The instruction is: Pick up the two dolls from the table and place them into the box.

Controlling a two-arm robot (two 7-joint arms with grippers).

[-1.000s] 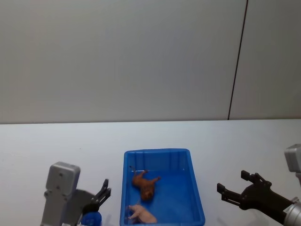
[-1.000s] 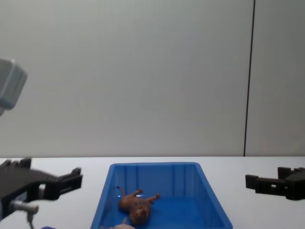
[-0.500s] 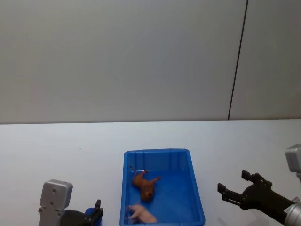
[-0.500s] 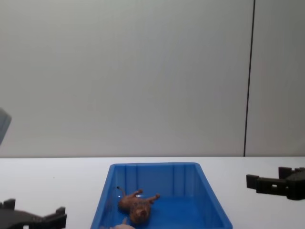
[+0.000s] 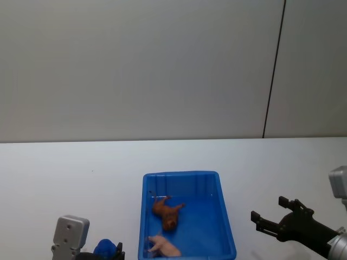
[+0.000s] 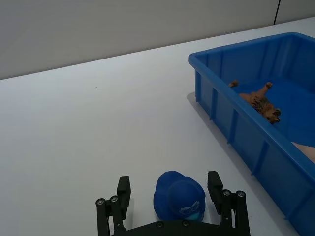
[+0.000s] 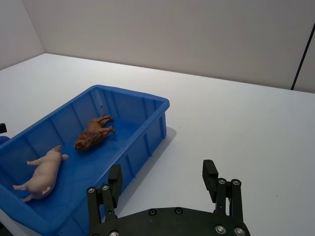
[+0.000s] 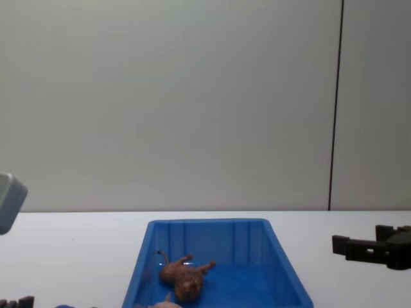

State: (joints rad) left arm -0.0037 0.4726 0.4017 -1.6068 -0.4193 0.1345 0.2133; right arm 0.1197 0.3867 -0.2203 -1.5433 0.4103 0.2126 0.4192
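From my chest view, the pink doll (image 8: 168, 305) is cut off by the bottom edge, only its top showing. In my head view, the left gripper (image 5: 111, 254) sits partly below the frame, around a blue toy (image 5: 104, 250).

Brown lion-like doll (image 5: 167, 212) lying on its side mid-floor of the blue box (image 5: 181, 177); pale pink doll (image 5: 164, 247) sprawled just nearer, inside the box's near end.

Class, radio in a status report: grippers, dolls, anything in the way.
Left gripper open around blue toy. Right gripper open, beside box. Brown doll, pink doll in box. Nothing blocking.
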